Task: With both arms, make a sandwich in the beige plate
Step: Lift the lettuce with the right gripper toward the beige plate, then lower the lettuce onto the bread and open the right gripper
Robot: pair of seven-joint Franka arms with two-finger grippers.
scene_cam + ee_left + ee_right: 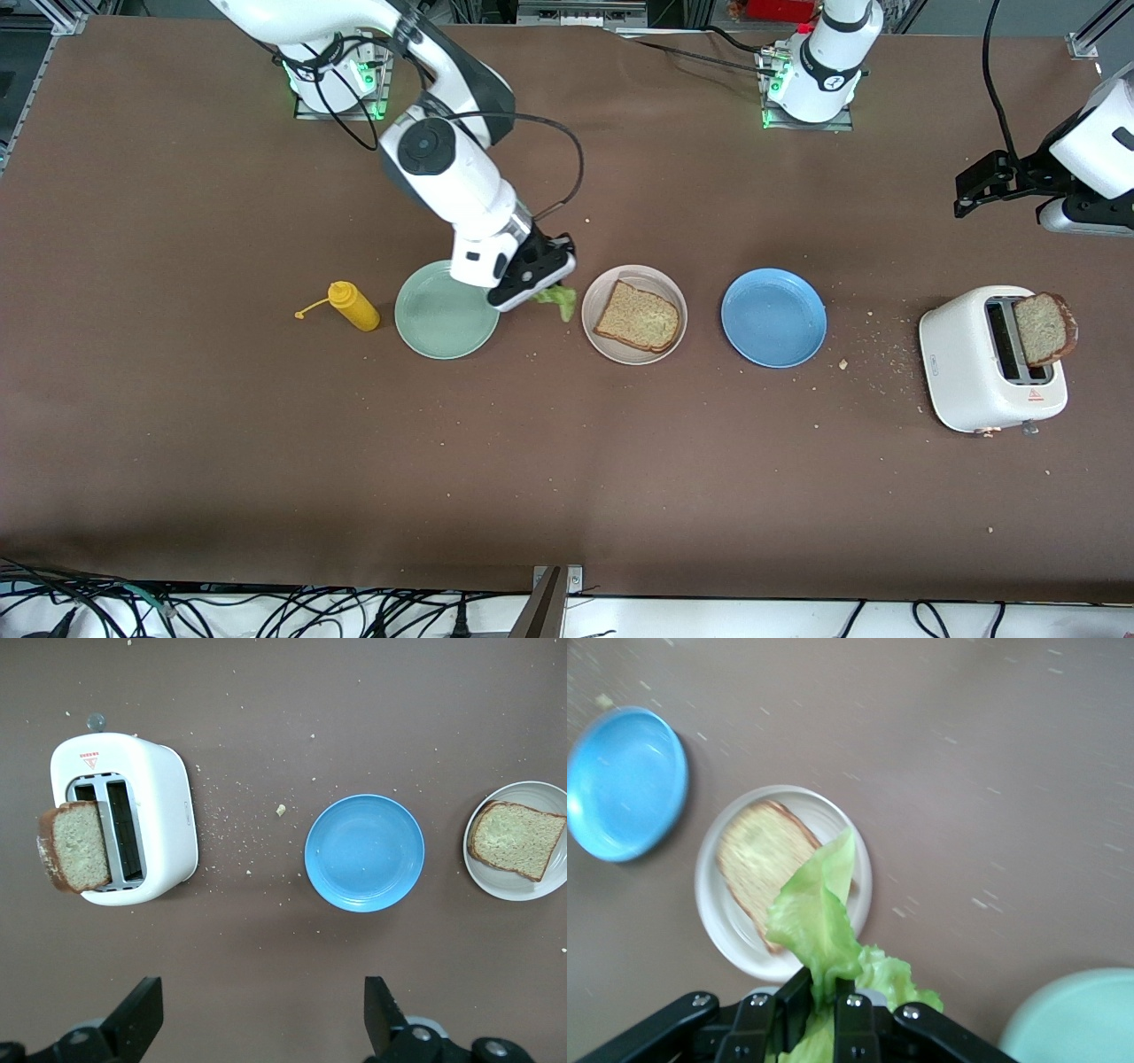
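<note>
Gripping a lettuce leaf (556,301), the right pincer (534,285) is hanging clenched over the gap between the mint-green plate (443,312) and the beige plate (634,315). The beige plate is carrying one bread slice (638,316), with the blue plate (773,317) just beside it. The left pincer (974,188) is waiting released above the desk (567,461) near the toaster (990,358); a second slice (1044,329) is standing in its slot.

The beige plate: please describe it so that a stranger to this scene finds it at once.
Three round plates lie in a row across the brown table. The beige plate is the middle one, between the mint-green plate and the blue plate. It alone holds a slice of bread.
</note>
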